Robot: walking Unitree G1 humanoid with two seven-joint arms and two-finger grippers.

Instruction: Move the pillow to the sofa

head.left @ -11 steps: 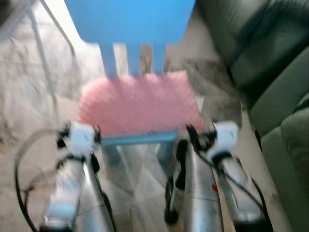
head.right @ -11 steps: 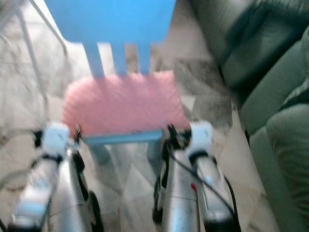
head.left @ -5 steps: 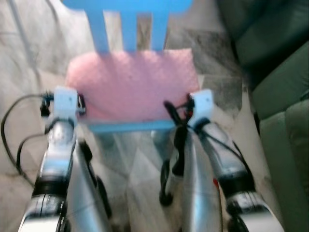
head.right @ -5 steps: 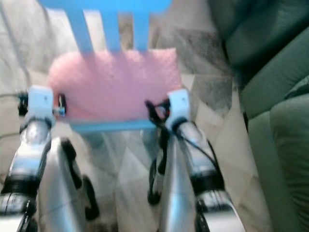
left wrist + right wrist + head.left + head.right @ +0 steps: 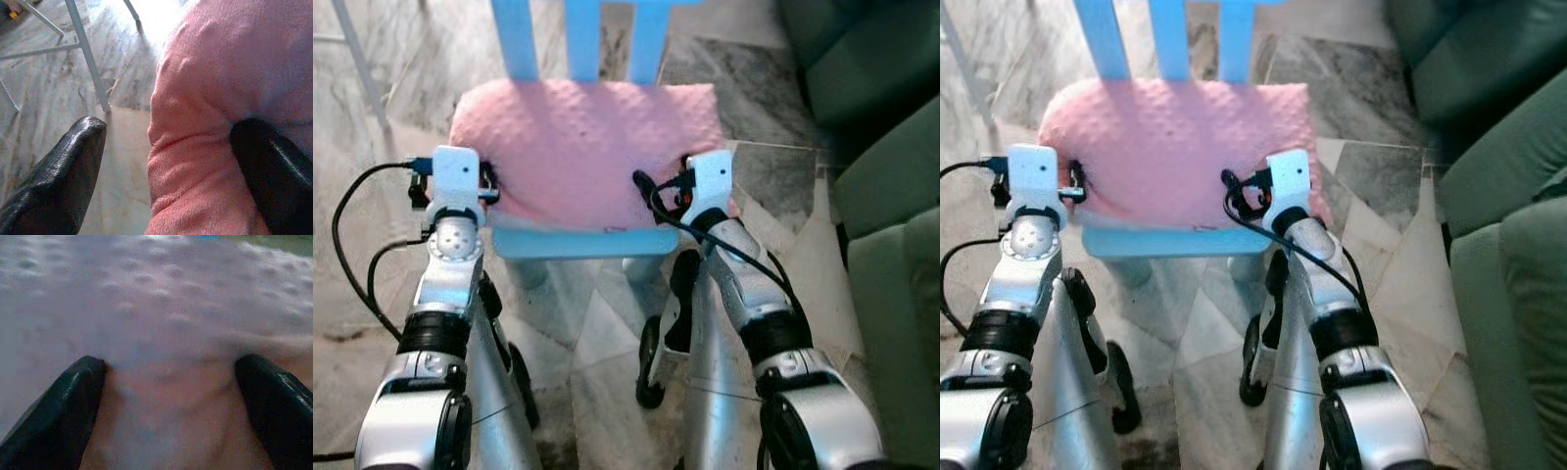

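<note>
Both grippers are straddling the pink pillow lying across the blue chair seat: left gripper spread around its left end, right gripper spread over its right front edge, neither clenched. Its long axis is running side to side between them, so the lift looks two-armed, with the green sofa waiting off to the right, nearer the right arm.

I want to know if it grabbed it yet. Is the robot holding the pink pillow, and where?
Not gripped yet. Both open pincers, left and right, straddle the pink pillow's front corners on the blue chair.
</note>
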